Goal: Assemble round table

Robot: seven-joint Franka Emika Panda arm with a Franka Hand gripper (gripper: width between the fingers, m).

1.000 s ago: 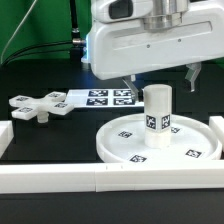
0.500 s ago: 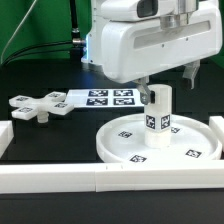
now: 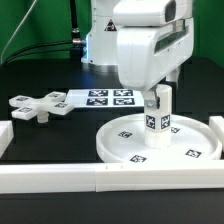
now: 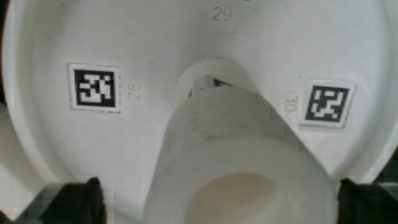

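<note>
The post [image 3: 157,110] stood upright on the disc [image 3: 112,148], its long axis vertical. The gripper [image 4: 222,200] hung directly above it, jaws spread wide to either side of the post's top, gripping nothing.

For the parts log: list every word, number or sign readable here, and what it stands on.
"29", faint, not certain: moulded on the round disc.
Small marks beside the disc's square tags: "28" and "30".
Tags on post, cross-shaped piece, marker board: black-white patterns, no words.
</note>
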